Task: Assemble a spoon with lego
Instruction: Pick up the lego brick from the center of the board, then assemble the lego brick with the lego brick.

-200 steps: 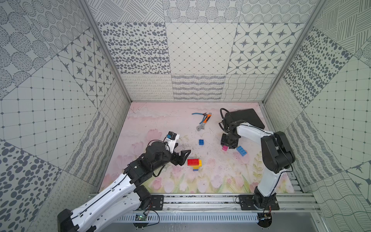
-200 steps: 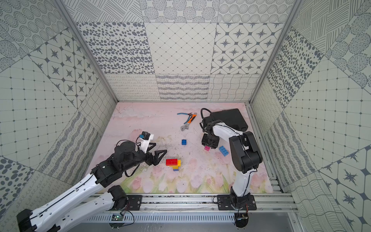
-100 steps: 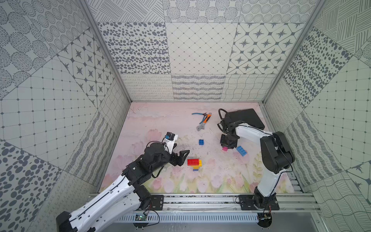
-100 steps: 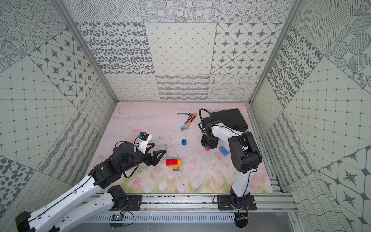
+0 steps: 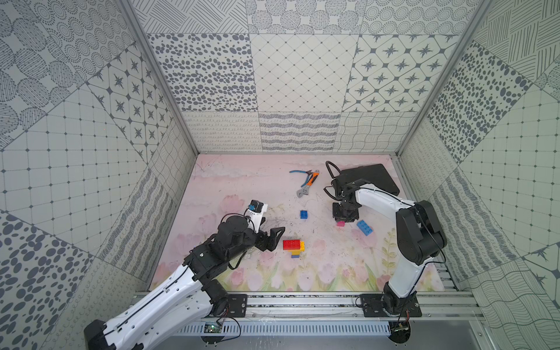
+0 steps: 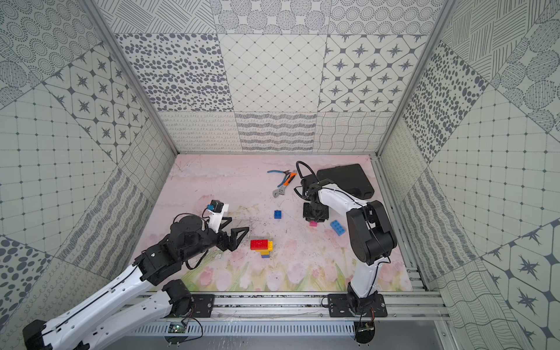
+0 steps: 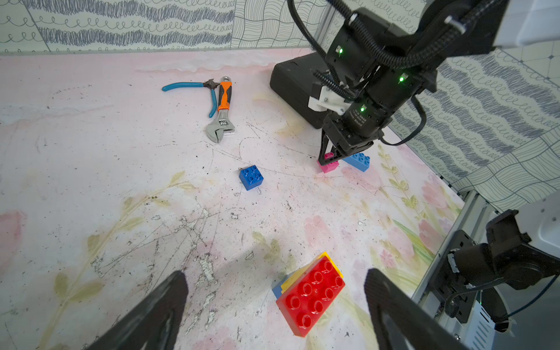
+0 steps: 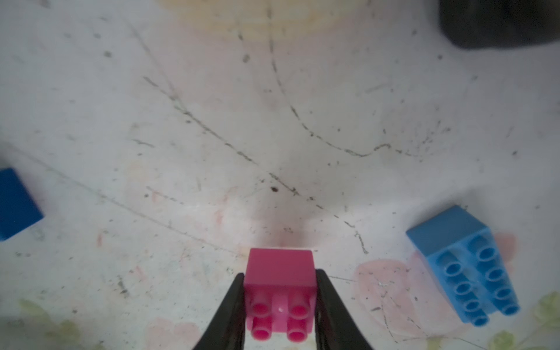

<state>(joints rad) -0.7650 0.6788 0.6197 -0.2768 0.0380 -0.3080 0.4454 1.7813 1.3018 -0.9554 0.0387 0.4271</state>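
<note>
A pink square lego brick [image 8: 278, 272] hangs studs-up just off the mat, and my right gripper [image 8: 280, 274] is shut on its two sides; in both top views the same pink brick [image 5: 340, 223] [image 6: 313, 224] peeks out below the right gripper [image 5: 344, 216]. A red brick stacked on yellow and blue ones [image 7: 310, 295] [image 5: 293, 245], the started spoon, lies on the mat beyond the open fingers of my left gripper [image 7: 275, 277] [image 5: 272, 231], untouched. A dark blue square brick [image 5: 304, 214] and a light blue oblong brick [image 5: 364, 228] lie loose.
Blue-handled pliers [image 5: 300, 172] and an orange-handled wrench [image 5: 309, 185] lie at the back of the mat. A black case [image 5: 369, 178] lies in the back right corner behind the right arm. Patterned walls enclose the mat.
My right gripper's fingers have closed onto the pink brick. The left arm has hardly moved, and its gripper has stayed open.
</note>
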